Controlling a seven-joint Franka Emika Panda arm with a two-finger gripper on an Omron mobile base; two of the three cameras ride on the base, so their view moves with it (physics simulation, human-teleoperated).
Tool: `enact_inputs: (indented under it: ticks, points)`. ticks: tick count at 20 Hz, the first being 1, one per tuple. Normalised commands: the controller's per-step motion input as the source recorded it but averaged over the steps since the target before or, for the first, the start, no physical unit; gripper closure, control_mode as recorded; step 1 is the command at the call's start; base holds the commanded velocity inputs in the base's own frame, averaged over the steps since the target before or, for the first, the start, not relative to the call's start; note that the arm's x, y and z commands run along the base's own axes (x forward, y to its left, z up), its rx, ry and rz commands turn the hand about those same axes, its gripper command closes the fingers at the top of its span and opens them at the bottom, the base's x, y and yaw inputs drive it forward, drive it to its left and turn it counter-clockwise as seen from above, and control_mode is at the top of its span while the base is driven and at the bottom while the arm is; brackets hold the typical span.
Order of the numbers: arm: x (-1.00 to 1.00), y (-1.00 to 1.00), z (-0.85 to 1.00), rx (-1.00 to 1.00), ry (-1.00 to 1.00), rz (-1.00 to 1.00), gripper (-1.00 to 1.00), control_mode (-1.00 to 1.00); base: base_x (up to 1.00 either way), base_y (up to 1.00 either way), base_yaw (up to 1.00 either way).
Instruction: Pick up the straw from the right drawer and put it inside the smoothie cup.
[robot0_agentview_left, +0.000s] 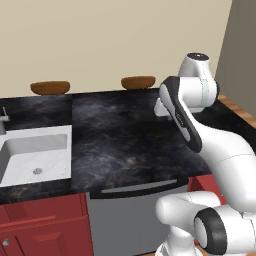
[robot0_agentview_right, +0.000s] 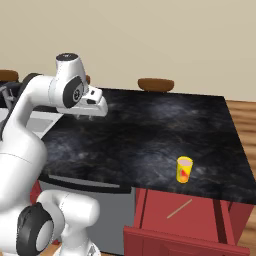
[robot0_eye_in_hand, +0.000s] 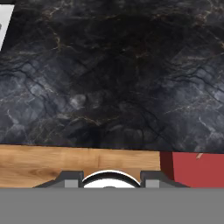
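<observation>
Beside the yellow smoothie cup (robot0_agentview_right: 184, 169) on the black marble counter (robot0_agentview_right: 150, 135), the right drawer (robot0_agentview_right: 195, 220) stood pulled open just below, the straw (robot0_agentview_right: 179, 209) lying slanted on its floor. Well left of the cup, the end effector (robot0_agentview_right: 89, 116) hung above the counter; its finger spread could not be told.

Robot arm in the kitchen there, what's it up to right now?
The arm holds nothing. Its gripper hangs above the dark counter, away from the task's things, and the views don't settle how wide it stands. The right drawer is pulled open with the straw lying loose inside. The smoothie cup stands upright on the counter just above it, without the straw in it.
</observation>
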Motion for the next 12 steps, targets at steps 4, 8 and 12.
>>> enact_inputs:
  ticks: [4, 8, 12]
  points:
    - [-0.40, 0.00, -0.09, -0.01, 0.00, 0.00, -1.00, -1.00, 0.00, 0.00, 0.00]
    - [-0.58, 0.00, -0.30, 0.00, 0.00, 0.00, -1.00, -1.00, 0.00, 0.00, 0.00]
    - [-0.37, 0.00, -0.27, 0.00, 0.00, 0.00, -1.00, -1.00, 0.00, 0.00, 0.00]
